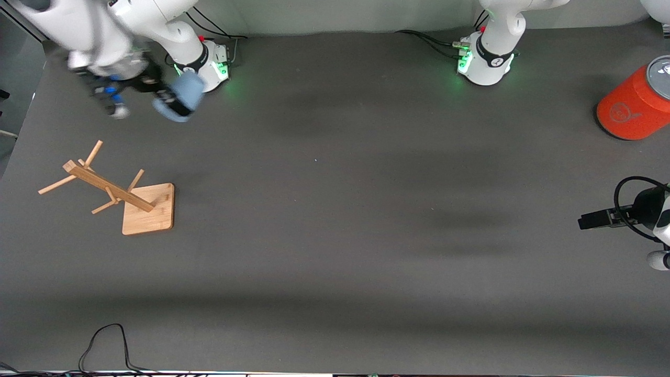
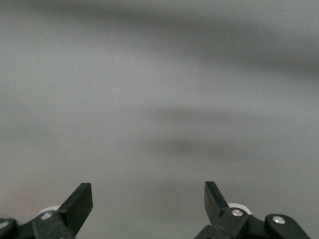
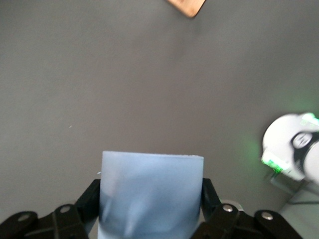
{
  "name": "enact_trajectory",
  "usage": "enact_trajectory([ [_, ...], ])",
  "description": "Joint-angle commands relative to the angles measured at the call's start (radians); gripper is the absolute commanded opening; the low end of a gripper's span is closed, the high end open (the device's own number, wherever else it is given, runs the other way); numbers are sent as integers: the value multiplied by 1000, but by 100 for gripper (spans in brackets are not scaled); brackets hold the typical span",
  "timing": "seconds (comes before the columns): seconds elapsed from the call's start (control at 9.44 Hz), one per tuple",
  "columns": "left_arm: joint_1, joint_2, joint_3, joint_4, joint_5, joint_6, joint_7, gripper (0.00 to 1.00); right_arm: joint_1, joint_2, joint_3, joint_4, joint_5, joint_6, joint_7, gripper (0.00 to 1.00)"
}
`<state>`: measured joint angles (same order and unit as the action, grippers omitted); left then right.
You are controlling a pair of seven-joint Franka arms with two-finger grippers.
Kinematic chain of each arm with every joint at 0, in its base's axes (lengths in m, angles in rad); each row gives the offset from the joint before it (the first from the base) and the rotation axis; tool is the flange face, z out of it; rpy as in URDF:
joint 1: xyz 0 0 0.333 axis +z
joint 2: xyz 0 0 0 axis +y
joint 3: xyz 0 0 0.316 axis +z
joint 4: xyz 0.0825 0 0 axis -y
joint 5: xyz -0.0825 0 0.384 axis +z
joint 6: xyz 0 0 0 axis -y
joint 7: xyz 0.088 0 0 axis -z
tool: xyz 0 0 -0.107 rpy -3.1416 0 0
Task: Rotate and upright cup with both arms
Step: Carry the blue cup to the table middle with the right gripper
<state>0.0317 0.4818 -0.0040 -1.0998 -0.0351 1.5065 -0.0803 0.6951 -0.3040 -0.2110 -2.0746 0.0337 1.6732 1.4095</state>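
- The right end effector (image 1: pixel 168 100) hangs in the air over the surface (image 1: pixel 335 209) at the right arm's end, beside that arm's base, pinching the cup (image 1: pixel 181 96) between both fingers (image 3: pixel 83 206).
- The wooden rack (image 1: pixel 112 189) stands nearer the front camera than that base.
- The orange can (image 1: pixel 636 103) stands at the left arm's end.
- The left end effector (image 2: pixel 148 204) waits over bare surface, fingers spread and holding nothing.
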Motion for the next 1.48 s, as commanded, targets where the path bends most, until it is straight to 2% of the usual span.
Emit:
enact_trajectory([
  [0.0, -1, -5, 5, 5, -12, -11, 16, 100, 142, 330, -11, 326, 54, -12, 266, 36],
  [0.11, -1, -5, 5, 3, -14, -12, 16, 100, 208, 518, -11, 508, 55, -12, 440, 36],
  [0.32, -1, -5, 5, 3, -15, -11, 16, 100, 297, 806, -13, 760, 78, -10, 708, 36],
  [0.53, -1, -5, 5, 5, -15, -12, 16, 100, 342, 1009, -11, 908, 78, 81, 944, 37],
  [0.95, -1, -5, 5, 5, -15, -11, 16, 100, 422, 1189, -10, 920, 72, 206, 1153, 37],
  [1.38, -1, -5, 5, 5, -15, -11, 16, 100, 460, 1302, -13, 964, 65, 243, 1212, 37],
])
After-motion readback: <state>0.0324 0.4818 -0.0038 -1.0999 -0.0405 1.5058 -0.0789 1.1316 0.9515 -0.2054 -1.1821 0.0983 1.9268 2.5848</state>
